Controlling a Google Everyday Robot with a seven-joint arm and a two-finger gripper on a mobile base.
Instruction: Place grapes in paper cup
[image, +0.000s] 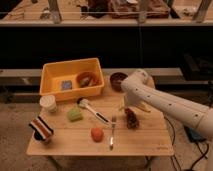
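The grapes (132, 119), a dark reddish-brown bumpy cluster, lie on the wooden table (145, 142) right of centre. The paper cup (48, 103), short and off-white, stands at the table's left side below the yellow bin. My white arm reaches in from the right. Its gripper (127, 104) hangs down just above and slightly left of the grapes, far from the cup. It holds nothing that I can see.
A yellow bin (95, 67) at the back left holds small items. A dark maroon bowl (118, 79) stands behind the arm. On the table lie a brush (92, 110), a green sponge (75, 114), an orange-red fruit (97, 133), a fork (112, 132) and a striped object (41, 128).
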